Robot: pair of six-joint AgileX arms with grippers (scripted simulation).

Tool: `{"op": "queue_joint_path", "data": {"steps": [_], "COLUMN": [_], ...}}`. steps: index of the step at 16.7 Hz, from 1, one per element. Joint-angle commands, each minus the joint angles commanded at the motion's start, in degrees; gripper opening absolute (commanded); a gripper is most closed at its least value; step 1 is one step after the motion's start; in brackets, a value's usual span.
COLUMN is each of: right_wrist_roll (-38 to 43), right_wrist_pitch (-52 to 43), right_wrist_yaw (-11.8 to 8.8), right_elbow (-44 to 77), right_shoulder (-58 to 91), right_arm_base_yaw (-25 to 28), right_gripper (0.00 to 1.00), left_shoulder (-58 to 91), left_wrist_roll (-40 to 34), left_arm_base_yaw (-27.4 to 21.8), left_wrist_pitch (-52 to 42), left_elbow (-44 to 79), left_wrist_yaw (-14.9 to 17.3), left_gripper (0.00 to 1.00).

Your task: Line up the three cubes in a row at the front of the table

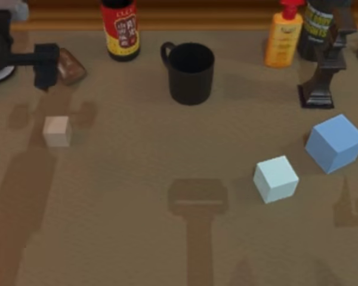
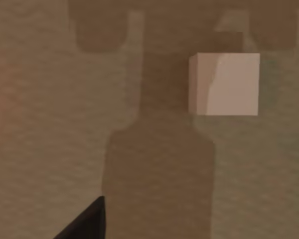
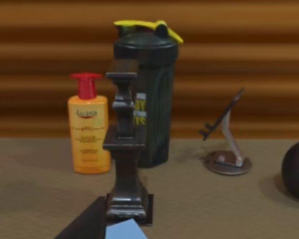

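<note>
The black mug [image 1: 190, 72] standing at the back middle of the table [image 1: 137, 179] is taken as the reference. The small beige cube [image 1: 56, 131] is seen well to the left of the mug and a little nearer the front, resting flat on the table and touched by nothing. The pale mint-white cube [image 1: 275, 179] is found to the right of the mug and farther forward, and the larger sky-blue cube [image 1: 335, 143] lies farther right again, just beside the mint one but apart from it, so no straight row is formed by the three. The left gripper [image 1: 46, 71] is held far to the left of the mug, behind the beige cube and close beside a brown rounded lump [image 1: 70, 65]; whether it is spread or closed cannot be told. The right gripper [image 3: 82, 226] is shown only as a dark sliver in its own wrist view, near a corner of the blue cube and a dark turned pedestal [image 1: 322, 77] that stands right of the mug; its state cannot be told either.
</note>
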Motion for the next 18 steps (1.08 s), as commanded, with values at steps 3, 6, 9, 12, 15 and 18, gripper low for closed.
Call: {"op": "queue_joint_path", "data": {"steps": [3, 6, 9, 12, 15, 18], "right_wrist_roll": [0.0, 0.0, 0.0, 0.0, 0.0, 0.0], "right_wrist_pitch": [0.0, 0.0, 0.0, 0.0, 0.0, 0.0], "right_wrist_yaw": [0.0, 0.0, 0.0, 0.0, 0.0, 0.0], "right_elbow": [0.0, 0.0, 0.0, 0.0, 0.0, 0.0], "right_shoulder": [0.0, 0.0, 0.0, 0.0, 0.0, 0.0], "right_arm_base_yaw": [0.0, 0.0, 0.0, 0.0, 0.0, 0.0], "right_gripper": [1.0, 1.0, 1.0, 1.0, 1.0, 1.0], "left_shoulder": [15.01, 24.98, 29.49, 29.79, 29.78, 31.2], "left_wrist_roll": [-0.74, -1.29, -1.59, -1.61, -1.54, -1.41], "left_arm_base_yaw": [-0.61, -0.98, -1.1, -1.11, -0.81, -0.97], "left_wrist_pitch": [-7.29, -12.01, -14.08, -14.21, -13.91, -9.85], "left_elbow": [12.65, 21.59, 25.86, 26.14, 25.83, 22.97], "left_wrist_yaw": [0.05, 0.08, 0.08, 0.08, 0.08, 0.1], "left_gripper": [1.0, 1.0, 1.0, 1.0, 1.0, 1.0]}}
